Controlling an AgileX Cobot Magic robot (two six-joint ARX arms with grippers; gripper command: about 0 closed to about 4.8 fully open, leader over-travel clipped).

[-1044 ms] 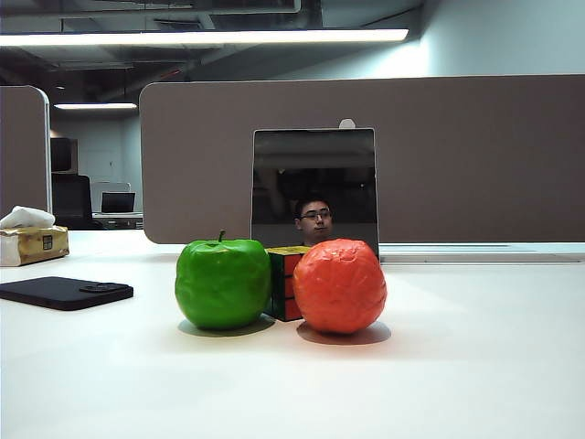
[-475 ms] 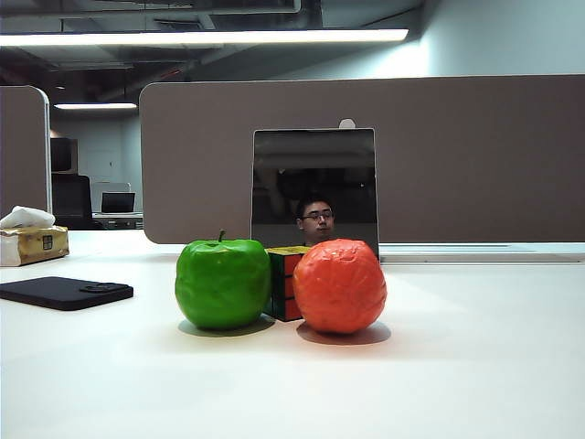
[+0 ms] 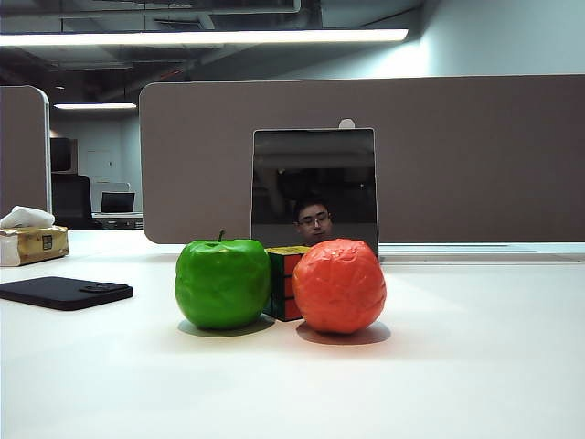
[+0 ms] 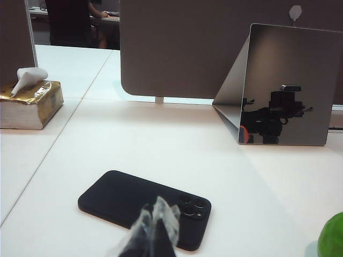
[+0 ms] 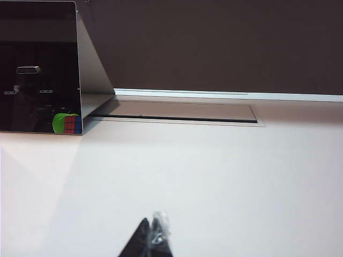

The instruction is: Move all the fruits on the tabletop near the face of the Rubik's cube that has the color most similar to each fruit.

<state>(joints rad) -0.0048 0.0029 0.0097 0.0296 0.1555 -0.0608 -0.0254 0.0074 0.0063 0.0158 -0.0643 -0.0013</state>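
Note:
A glossy green apple (image 3: 222, 283) rests on the white tabletop (image 3: 475, 366), against the left side of the small Rubik's cube (image 3: 285, 282). A wrinkled orange-red fruit (image 3: 339, 286) sits against the cube's right side and hides part of its red face. The cube's top is yellow. Neither gripper shows in the exterior view. In the left wrist view my left gripper (image 4: 155, 214) is shut and empty over a black phone (image 4: 123, 201), with the apple's edge (image 4: 333, 238) at the frame corner. My right gripper (image 5: 153, 225) is shut and empty over bare tabletop (image 5: 225, 176).
A standing mirror (image 3: 313, 187) is right behind the cube. The black phone (image 3: 64, 292) lies at the left, with a tissue box (image 3: 32, 240) beyond it. A brown partition (image 3: 457, 155) closes the far edge of the desk.

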